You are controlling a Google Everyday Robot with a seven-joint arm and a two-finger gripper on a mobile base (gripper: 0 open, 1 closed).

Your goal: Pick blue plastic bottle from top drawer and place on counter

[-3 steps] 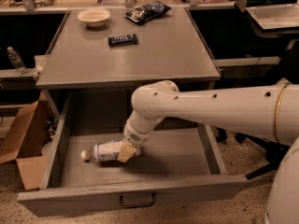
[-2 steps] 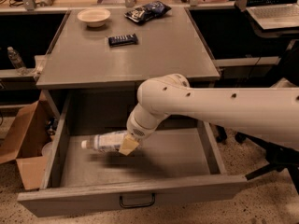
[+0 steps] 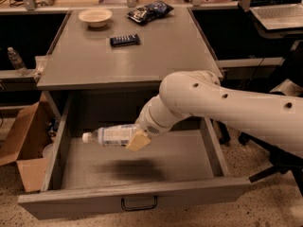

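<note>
hand [image 3: 135,138] grips blue plastic bottle [image 3: 111,135] — above drawer

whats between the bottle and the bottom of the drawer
Only air and a shadow, in the camera view: the gripper holds the blue plastic bottle above the top drawer's bare floor.

I'm seeing my arm [image 3: 227,103], thick cream-white rounded shells dotted with small dark holes, pale wrist joint, gripper [image 3: 135,137] hanging over the top drawer [image 3: 137,193], tan wedge fingers [image 3: 138,141] pinching the blue plastic bottle [image 3: 111,135].
</note>
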